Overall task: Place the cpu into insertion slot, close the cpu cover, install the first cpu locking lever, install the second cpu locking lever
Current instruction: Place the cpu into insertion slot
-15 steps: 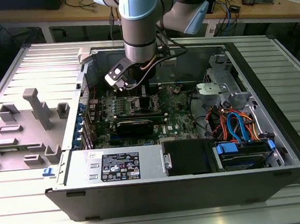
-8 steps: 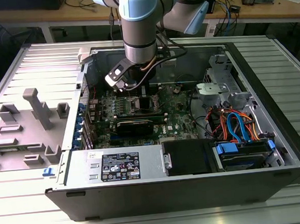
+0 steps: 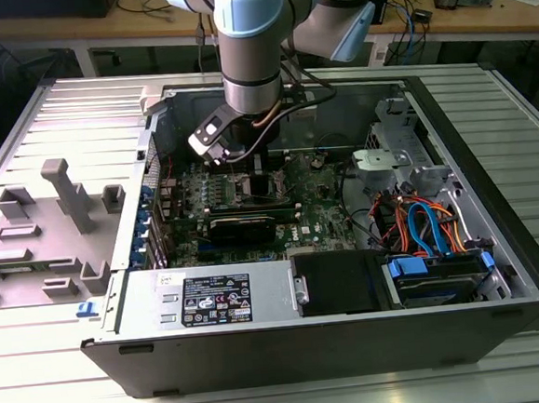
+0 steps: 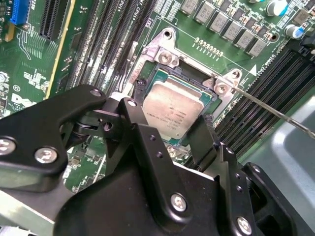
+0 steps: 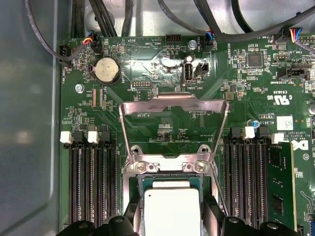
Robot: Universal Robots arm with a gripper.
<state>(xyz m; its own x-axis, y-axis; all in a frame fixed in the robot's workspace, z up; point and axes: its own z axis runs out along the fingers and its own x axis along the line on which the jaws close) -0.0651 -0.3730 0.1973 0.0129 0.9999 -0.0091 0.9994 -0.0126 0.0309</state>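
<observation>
The cpu [image 4: 172,110] [image 5: 172,209] is a silver-topped square chip with a teal edge. It sits level in or just over the insertion slot [image 4: 162,56] [image 5: 170,167], between the two black fingers [image 4: 130,105] of my gripper [image 4: 167,118] [image 5: 172,219]. The fingers press on two opposite sides of the chip. The cpu cover [image 5: 147,105], a silver frame, is swung open and stands back from the slot. One thin wire locking lever [image 4: 275,114] sticks out, unlatched. In the exterior view my gripper [image 3: 248,166] reaches down into the open computer case.
Black memory slots [image 5: 91,187] [image 5: 246,182] flank the slot on both sides. In the exterior view, the case wall [image 3: 497,240], drive cables [image 3: 421,227] and power supply [image 3: 212,299] surround the board. Grey fixtures [image 3: 64,194] stand on the exterior view's left.
</observation>
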